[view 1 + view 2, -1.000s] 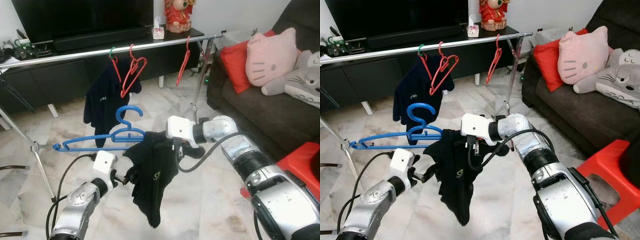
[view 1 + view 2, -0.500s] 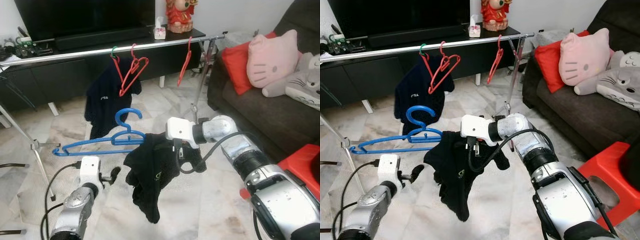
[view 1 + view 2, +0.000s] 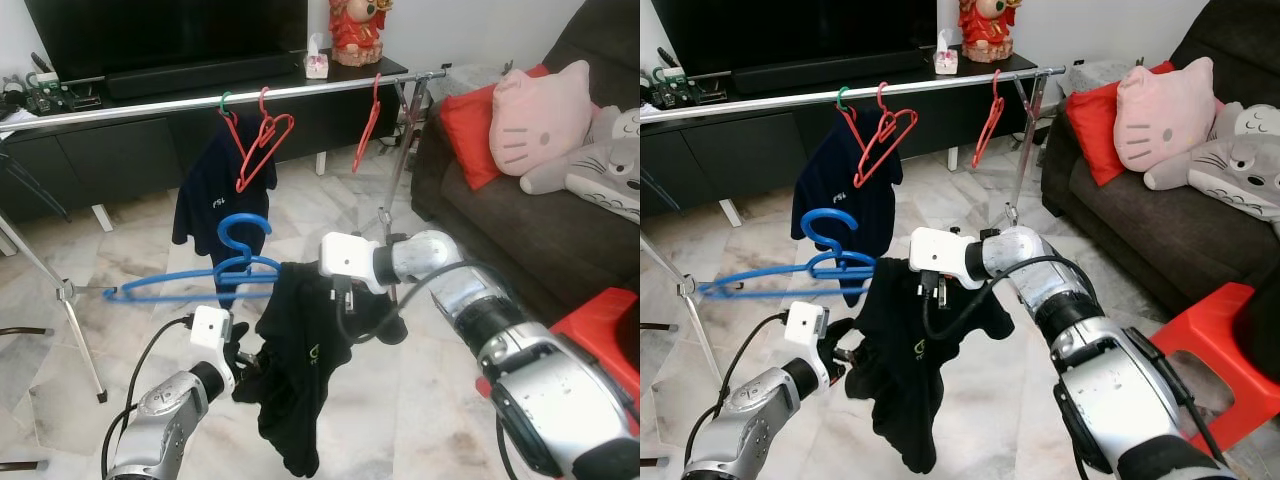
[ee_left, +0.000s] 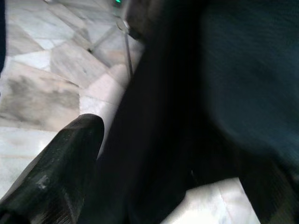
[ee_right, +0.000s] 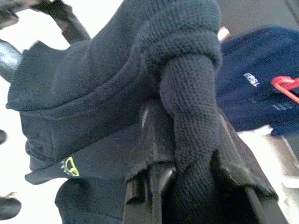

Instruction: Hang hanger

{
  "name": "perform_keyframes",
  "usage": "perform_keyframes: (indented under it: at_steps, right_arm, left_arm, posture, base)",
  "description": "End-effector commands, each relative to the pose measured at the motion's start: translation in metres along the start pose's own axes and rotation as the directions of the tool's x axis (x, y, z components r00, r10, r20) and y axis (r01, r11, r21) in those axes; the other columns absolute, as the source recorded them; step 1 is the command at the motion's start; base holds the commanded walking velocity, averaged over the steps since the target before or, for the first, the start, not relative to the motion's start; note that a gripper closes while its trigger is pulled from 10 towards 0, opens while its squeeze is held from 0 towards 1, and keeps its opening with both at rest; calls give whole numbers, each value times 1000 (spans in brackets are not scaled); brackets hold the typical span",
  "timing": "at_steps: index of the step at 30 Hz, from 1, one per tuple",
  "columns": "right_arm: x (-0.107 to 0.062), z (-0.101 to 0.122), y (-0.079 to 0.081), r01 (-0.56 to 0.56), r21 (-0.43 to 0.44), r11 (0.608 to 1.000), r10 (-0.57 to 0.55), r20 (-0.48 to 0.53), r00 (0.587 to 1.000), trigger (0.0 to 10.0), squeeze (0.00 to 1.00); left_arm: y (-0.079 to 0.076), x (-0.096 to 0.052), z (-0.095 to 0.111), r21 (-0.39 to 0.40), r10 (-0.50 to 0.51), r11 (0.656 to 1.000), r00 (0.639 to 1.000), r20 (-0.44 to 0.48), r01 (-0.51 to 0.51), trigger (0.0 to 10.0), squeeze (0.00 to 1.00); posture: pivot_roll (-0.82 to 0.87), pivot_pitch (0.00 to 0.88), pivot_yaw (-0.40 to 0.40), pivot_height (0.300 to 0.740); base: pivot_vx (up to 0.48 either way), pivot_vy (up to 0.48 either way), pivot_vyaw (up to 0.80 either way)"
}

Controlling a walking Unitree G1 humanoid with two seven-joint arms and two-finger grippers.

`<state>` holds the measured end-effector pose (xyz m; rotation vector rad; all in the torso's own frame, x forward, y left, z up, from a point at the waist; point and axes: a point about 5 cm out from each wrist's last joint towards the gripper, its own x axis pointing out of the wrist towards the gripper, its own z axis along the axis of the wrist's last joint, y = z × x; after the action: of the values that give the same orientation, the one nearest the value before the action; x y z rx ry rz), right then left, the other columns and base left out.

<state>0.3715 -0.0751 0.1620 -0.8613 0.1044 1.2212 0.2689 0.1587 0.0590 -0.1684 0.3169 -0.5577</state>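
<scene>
Two grippers work at one black shirt [image 3: 300, 345]. The right gripper [image 5: 187, 154] has its fingers [image 5: 233, 163] closed on a bunched fold of the shirt's collar, the knit cloth pinched between them and rolled over their tips. That grip carries the shirt in the air at mid-height, in front of the robot, with the cloth hanging down in loose folds and a small yellow-green logo [image 3: 313, 351] showing on it.

Down and to the left, the left gripper [image 3: 243, 352] is pressed against the hanging shirt's near edge. One black finger [image 4: 56, 172] lies right beside the dark cloth; whether its fingers are parted or closed on the cloth I cannot tell.

One blue hanger [image 3: 215, 270] sticks out of the shirt toward the robot's left, lying nearly level, its hook [image 3: 240, 228] pointing up and its right end buried in the cloth next to the right gripper.

Beyond them a silver rail [image 3: 200, 101] runs across the room. On it hang a navy shirt [image 3: 215, 195] and three red hangers [image 3: 262, 140], one of them [image 3: 367, 125] well to the right of the others. Behind the rail stands a dark TV bench [image 3: 130, 150]. A sofa [image 3: 520, 220] with a pink cushion [image 3: 535, 105] lies to the right, and a red stool [image 3: 605, 320] stands near the right arm. Marble tiles [image 3: 410, 390] cover the floor.
</scene>
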Motion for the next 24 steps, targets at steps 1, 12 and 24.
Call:
perform_keyframes:
  at_steps: [1,12,24]
  right_arm:
    - [1,12,-9,39,-21,999,-39,29,999,10000,0]
    - [8,20,-7,24,-22,999,-23,72,997,10000,0]
    - [9,30,6,-157,-21,987,159,199,967,10000,0]
  left_arm:
    - [-4,-2,0,9,-31,999,999,-18,32,10000,0]
    - [-6,-1,2,19,-20,1000,999,-27,21,10000,0]
    - [2,20,6,154,176,973,984,-27,-170,10000,0]
  posture:
    - [-79,0,-47,740]
    - [-77,0,-49,740]
    - [-88,0,-45,740]
  base:
    - [0,0,0]
    - [0,0,0]
    - [0,0,0]
